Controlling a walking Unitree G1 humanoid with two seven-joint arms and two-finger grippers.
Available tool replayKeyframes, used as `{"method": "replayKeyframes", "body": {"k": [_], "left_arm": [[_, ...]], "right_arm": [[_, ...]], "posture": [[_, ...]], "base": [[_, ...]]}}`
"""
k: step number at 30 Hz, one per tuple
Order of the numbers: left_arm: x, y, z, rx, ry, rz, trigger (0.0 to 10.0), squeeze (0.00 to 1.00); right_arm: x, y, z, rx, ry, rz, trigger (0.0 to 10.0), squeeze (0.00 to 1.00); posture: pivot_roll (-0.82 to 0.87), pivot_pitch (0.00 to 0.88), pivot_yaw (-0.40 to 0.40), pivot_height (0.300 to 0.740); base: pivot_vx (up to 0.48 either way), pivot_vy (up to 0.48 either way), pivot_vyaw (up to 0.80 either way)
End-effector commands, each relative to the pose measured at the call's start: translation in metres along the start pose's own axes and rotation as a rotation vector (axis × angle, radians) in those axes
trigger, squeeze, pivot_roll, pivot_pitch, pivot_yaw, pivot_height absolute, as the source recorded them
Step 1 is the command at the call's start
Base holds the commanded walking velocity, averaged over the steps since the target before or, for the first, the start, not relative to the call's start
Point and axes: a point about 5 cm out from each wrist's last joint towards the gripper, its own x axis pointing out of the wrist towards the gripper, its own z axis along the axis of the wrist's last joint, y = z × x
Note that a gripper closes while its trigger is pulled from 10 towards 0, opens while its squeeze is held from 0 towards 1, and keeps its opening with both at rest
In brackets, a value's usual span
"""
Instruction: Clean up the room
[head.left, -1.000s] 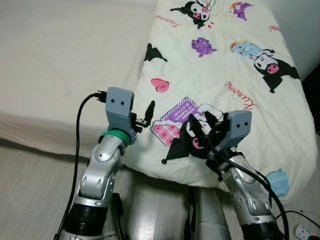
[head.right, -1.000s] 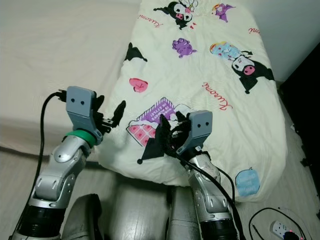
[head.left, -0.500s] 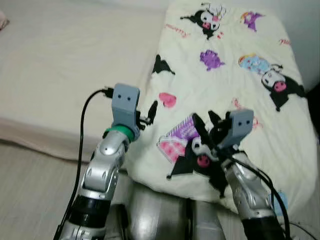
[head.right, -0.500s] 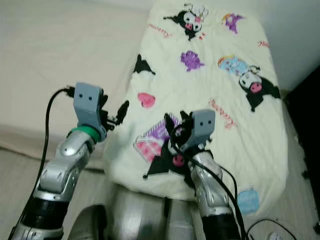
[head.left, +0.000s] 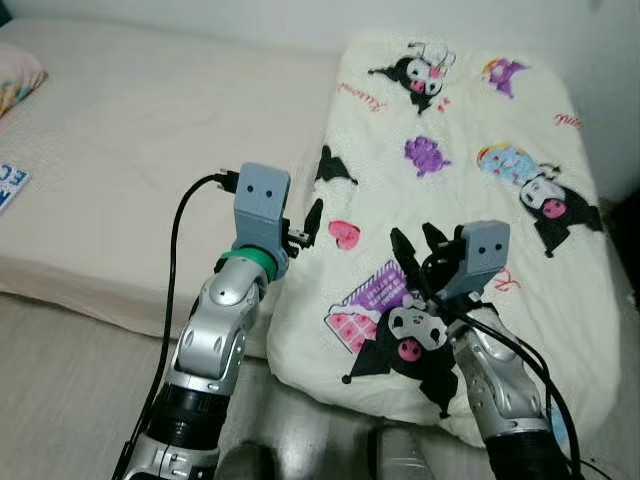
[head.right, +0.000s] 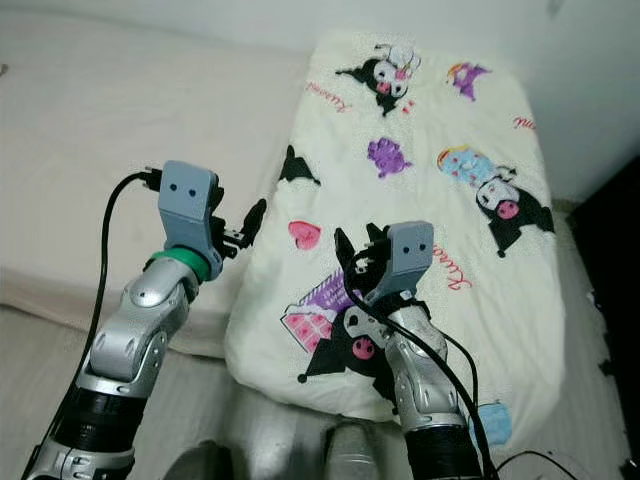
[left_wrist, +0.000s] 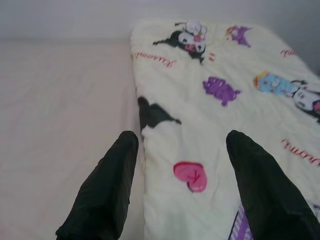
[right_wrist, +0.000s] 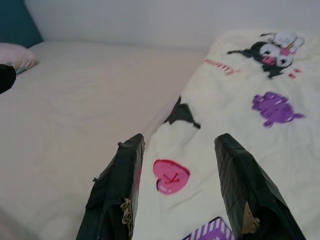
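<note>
**Both grippers raised over cartoon-print blanket, fingers apart, nothing held**

Cream blanket (head.left: 470, 190) with cartoon characters, hearts and red script spread over the right half of the eye views, from top centre down to lower right. Folded straight along its left edge, near end draped over the foot of the bed. Bare beige mattress (head.left: 130, 170) across the left half. Corner of a pink pillow (head.left: 18, 78) at the far upper left edge. White item with blue letters (head.left: 10, 187) at the left edge, too cropped to identify. Pale wood-look floor (head.left: 60, 400) in the lower left. Light-blue patch (head.right: 492, 421) at the blanket's lower right corner.

Left gripper (head.left: 305, 228) at centre-left, raised just beside the blanket's left edge near a pink heart print (head.left: 344, 235). Fingers (left_wrist: 107, 185) spread wide in the wrist view, gripping nothing, blanket edge and heart seen between them. No contact with fabric.

Right gripper (head.left: 418, 255) at centre-right, above the purple-and-pink print and the black-and-white character near the blanket's near end. Fingers (right_wrist: 117, 195) parted wide, gripping nothing, same heart print visible between them. Black cables running along both silver arms.
</note>
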Motion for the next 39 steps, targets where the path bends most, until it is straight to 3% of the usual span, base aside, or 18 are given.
{"method": "replayKeyframes", "body": {"k": [1,7,10,12,13,18,24,28,39], "left_arm": [[0.0,-0.001,-0.005,-0.006,0.026,0.0,10.0,0.0],[-0.004,0.007,-0.012,0.014,0.032,0.024,10.0,0.0],[-0.01,0.017,-0.021,0.068,0.041,0.053,10.0,0.0],[-0.022,0.032,-0.041,0.138,0.087,0.1,10.0,0.0],[-0.022,0.032,-0.041,0.138,0.087,0.1,10.0,0.0],[-0.05,0.052,-0.077,0.161,0.201,0.157,10.0,0.0],[-0.053,0.048,-0.084,0.151,0.215,0.164,10.0,0.0],[-0.045,0.038,-0.079,0.124,0.173,0.124,10.0,0.0],[-0.036,0.034,-0.074,0.121,0.147,0.085,10.0,0.0]], "right_arm": [[-0.003,-0.001,-0.006,0.004,0.017,-0.008,10.0,0.0],[-0.003,0.001,-0.009,0.005,0.025,0.002,10.0,0.0],[-0.002,0.005,-0.013,0.013,0.036,0.024,10.0,0.0],[-0.001,0.015,-0.02,0.044,0.068,0.082,10.0,0.0],[-0.001,0.015,-0.02,0.044,0.068,0.082,10.0,0.0],[0.003,0.034,-0.038,0.119,0.157,0.197,10.0,0.0],[0.008,0.037,-0.042,0.133,0.168,0.2,10.0,0.0],[0.013,0.045,-0.041,0.148,0.153,0.22,10.0,0.0],[0.01,0.054,-0.045,0.182,0.146,0.225,10.0,0.0]], "posture": [[-0.05,0.039,0.038,0.72],[-0.05,0.036,0.034,0.74],[-0.04,0.032,0.028,0.74],[-0.02,0.027,0.016,0.74],[-0.02,0.027,0.016,0.74],[0.01,0.022,-0.01,0.74],[0.02,0.02,-0.016,0.74],[0.01,0.019,-0.012,0.74],[0.0,0.025,0.008,0.74]], "base": [[0.0,0.0,0.0],[0.0,0.0,0.0],[0.0,0.0,0.0],[0.0,0.0,0.0],[0.0,0.0,0.0],[0.0,0.0,0.0],[0.0,0.0,0.0],[0.0,0.0,0.0],[0.0,0.0,0.0]]}}
